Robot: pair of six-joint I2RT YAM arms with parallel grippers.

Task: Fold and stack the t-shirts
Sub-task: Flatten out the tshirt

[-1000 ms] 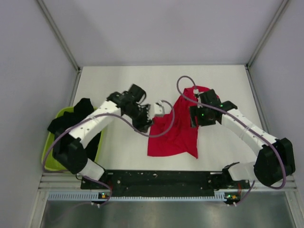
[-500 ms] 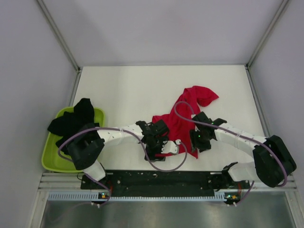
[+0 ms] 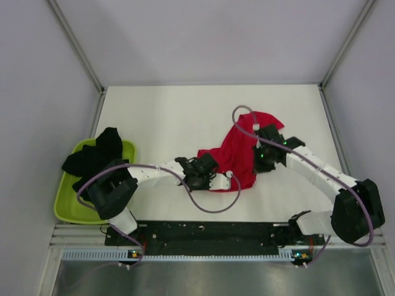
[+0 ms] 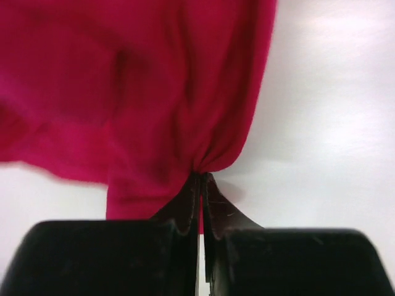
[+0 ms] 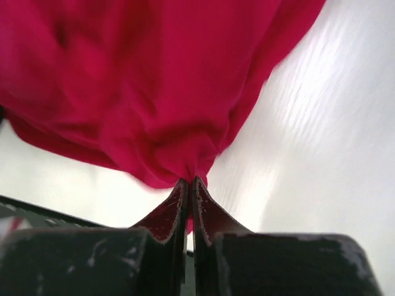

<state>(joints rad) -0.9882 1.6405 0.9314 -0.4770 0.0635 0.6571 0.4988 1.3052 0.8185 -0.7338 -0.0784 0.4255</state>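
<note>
Noting from overhead a red t-shirt (image 3: 241, 157) lying bunched on the table (image 3: 160, 117), right of centre and closer to the near edge than to the far one. Noting also, at the left edge, a lime-green tub (image 3: 65, 209) holding black t-shirts (image 3: 95, 157), heaped and spilling over its rim; both outside either wrist view.

Finding in the left wrist view detail too small to read overhead: left gripper (image 4: 201, 182) clamped tight on a gathered pinch of red cloth, fingers pressed together with fabric between them. Finding the same in the right wrist view: right gripper (image 5: 188, 185) closed on a fold of the red t-shirt, cloth fanning away from the tips over bare tabletop.

Placing, from overhead, the left grip at the garment's near-left part and the right grip at its right side.

Counting one red t-shirt, one lime-green tub, two arms, two grippers. Being unable to separate the black heap into a number of garments.
</note>
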